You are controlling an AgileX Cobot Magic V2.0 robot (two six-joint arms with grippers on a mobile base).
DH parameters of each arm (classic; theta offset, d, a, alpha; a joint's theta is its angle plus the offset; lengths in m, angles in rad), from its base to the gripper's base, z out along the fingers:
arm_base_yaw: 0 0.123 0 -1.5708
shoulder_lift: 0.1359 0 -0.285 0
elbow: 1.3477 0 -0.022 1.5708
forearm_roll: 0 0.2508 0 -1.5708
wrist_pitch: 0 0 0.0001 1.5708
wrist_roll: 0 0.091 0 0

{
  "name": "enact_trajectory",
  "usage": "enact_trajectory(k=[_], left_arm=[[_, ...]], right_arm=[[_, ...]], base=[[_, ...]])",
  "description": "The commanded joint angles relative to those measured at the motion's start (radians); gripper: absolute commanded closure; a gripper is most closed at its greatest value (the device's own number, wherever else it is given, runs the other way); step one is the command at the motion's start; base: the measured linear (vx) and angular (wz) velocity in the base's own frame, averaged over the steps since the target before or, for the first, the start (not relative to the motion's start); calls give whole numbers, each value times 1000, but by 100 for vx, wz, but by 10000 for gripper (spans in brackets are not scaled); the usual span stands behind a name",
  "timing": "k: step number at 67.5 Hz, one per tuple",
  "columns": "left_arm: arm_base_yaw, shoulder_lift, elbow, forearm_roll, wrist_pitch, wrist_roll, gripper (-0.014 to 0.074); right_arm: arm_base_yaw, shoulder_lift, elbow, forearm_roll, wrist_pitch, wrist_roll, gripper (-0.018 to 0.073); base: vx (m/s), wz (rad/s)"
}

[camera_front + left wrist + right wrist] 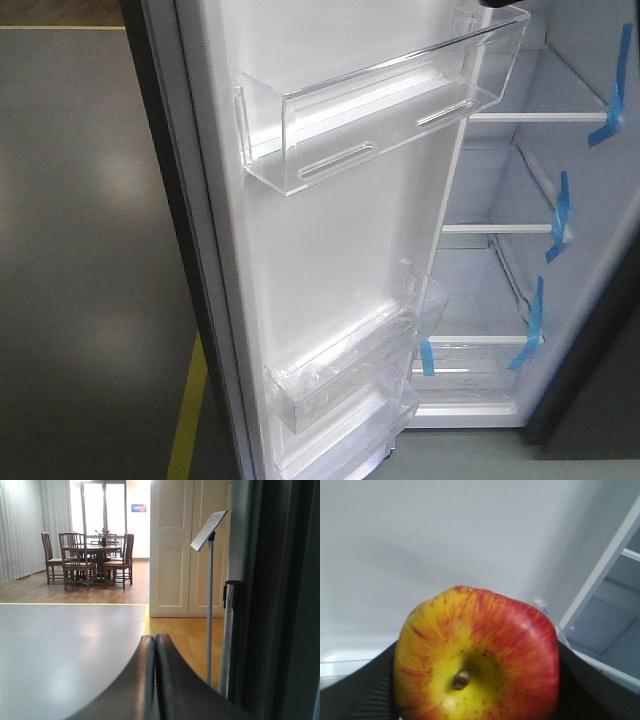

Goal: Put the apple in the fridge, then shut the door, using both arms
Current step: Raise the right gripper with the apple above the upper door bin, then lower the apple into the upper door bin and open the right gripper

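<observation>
The apple (485, 630), red with yellow streaks and a short brown stem, fills the right wrist view. My right gripper (476, 680) is shut on it, a black finger (355, 692) showing on each side. Behind it are the white inner face of the door (445, 540) and the fridge shelves (615, 625). In the front view the door (340, 240) stands open, with the fridge interior (500, 290) to its right; no apple shows there. My left gripper (154, 641) is shut and empty, beside the door's dark edge (280, 600).
Clear plastic bins (380, 100) jut from the door's inner side, with lower bins (340, 385) beneath. Blue tape strips (558, 215) mark the fridge's right wall. A sign stand (209, 605) and a dining table with chairs (90, 560) are beyond the left gripper. Yellow floor line (188, 420).
</observation>
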Motion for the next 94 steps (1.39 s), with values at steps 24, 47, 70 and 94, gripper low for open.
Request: enact_trajectory(k=[24,47,70,94], left_arm=[[-4,-15,28,-7,-75,-7,602],[-4,-15,28,-7,-75,-7,602],[-4,-15,28,-7,-75,-7,602],[-4,-15,28,-7,-75,-7,602]], right_arm=[[-20,110,-53,-132,-161,15,217],[-270,177,-151,459,-172,-303,215],[-342,243,-157,707,-194,-473,215],[-342,261,-157,708,-164,-473,151]], base=[[0,0],[0,0],[0,0],[0,0]])
